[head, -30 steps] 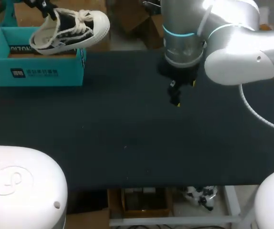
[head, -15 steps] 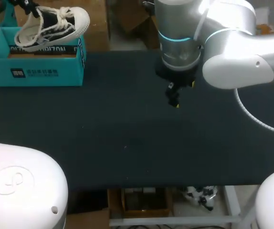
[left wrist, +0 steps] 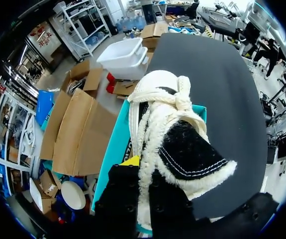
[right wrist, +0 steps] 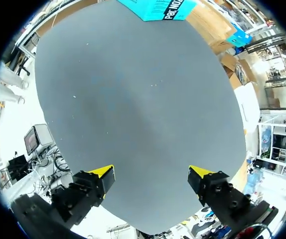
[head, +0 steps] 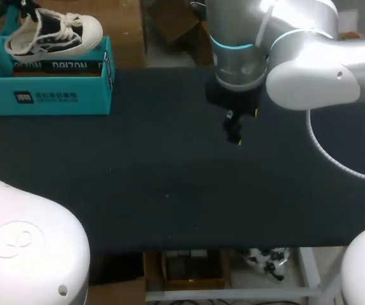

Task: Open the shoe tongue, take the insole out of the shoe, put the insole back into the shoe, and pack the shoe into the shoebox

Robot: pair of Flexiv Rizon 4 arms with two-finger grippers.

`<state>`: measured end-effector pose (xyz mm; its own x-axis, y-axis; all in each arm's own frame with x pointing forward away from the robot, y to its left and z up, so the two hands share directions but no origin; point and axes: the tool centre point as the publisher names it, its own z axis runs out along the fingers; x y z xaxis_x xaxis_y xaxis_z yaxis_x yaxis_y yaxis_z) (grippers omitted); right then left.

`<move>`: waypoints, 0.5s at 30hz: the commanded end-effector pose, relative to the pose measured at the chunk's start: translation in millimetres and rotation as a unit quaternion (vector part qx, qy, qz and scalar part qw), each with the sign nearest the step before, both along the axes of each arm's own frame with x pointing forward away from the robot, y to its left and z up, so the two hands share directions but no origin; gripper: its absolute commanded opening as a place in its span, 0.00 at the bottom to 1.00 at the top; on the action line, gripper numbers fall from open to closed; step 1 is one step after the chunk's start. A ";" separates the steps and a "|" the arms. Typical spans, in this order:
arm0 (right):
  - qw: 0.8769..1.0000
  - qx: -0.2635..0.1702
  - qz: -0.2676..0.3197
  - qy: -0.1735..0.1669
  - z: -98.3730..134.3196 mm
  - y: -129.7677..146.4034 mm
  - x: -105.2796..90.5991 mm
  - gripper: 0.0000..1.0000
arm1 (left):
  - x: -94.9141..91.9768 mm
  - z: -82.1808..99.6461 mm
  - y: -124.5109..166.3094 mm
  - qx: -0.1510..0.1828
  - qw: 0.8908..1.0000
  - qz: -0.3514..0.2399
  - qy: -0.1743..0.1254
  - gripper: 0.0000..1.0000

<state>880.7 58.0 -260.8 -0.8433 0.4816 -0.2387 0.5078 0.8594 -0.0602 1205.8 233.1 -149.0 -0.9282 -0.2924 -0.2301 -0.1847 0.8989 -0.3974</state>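
Observation:
A black canvas shoe [head: 54, 32] with white sole and white laces hangs tilted over the open teal shoebox [head: 49, 86] at the table's far left corner, toe pointing right. My left gripper [head: 22, 5] is shut on its heel end. In the left wrist view the shoe [left wrist: 175, 134] fills the space between the fingers of that gripper [left wrist: 145, 169], with the shoebox's wall [left wrist: 114, 149] beneath it. My right gripper [head: 233, 131] hangs open above the bare middle of the table, nothing between its fingers [right wrist: 151, 175]. The shoebox [right wrist: 158, 7] lies far to the left of it. No insole shows.
The black table mat [head: 170, 184] stretches bare from the box to the front edge. My right arm's thick grey links [head: 278, 57] stand over the far middle and right of the table.
My left gripper has carried the shoe leftward and lower, bringing its toe from beyond the box's right end to above its opening. The right arm has barely shifted.

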 end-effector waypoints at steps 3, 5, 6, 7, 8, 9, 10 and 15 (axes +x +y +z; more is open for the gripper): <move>0.998 -0.022 0.009 0.063 10.8 5.6 13.5 1.00 | 33.2 -25.1 15.8 -0.017 0.996 -0.036 0.076 0.00; 0.998 -0.018 0.009 0.065 10.0 5.2 14.2 1.00 | 36.8 -33.8 17.4 -0.015 0.996 -0.038 0.081 0.00; 0.998 -0.017 0.013 0.058 9.8 5.2 14.6 1.00 | 38.5 -37.9 17.8 -0.013 0.996 -0.039 0.083 0.00; 0.998 -0.017 0.013 0.058 9.2 5.4 14.1 1.00 | 39.6 -41.5 18.0 -0.012 0.995 -0.042 0.087 0.00; 0.998 -0.016 0.013 0.058 8.6 5.6 13.7 1.00 | 40.0 -44.7 18.5 -0.011 0.995 -0.044 0.088 0.00; 0.998 -0.014 0.014 0.056 7.9 5.6 13.4 1.00 | 40.4 -46.4 18.6 -0.011 0.995 -0.046 0.091 0.00; 0.998 -0.012 0.015 0.053 6.3 5.6 12.6 1.00 | 39.6 -50.4 18.2 -0.012 0.994 -0.053 0.095 0.00; 0.999 -0.006 0.013 0.041 -0.2 4.6 6.3 1.00 | 39.2 -62.9 20.0 -0.003 0.992 -0.068 0.105 0.00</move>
<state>893.5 65.7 -256.1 -0.8741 0.4593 -0.1582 0.4795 0.8678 -0.1300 1236.0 251.0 -207.1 -0.9626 -0.2169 -0.1625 -0.1456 0.9196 -0.3650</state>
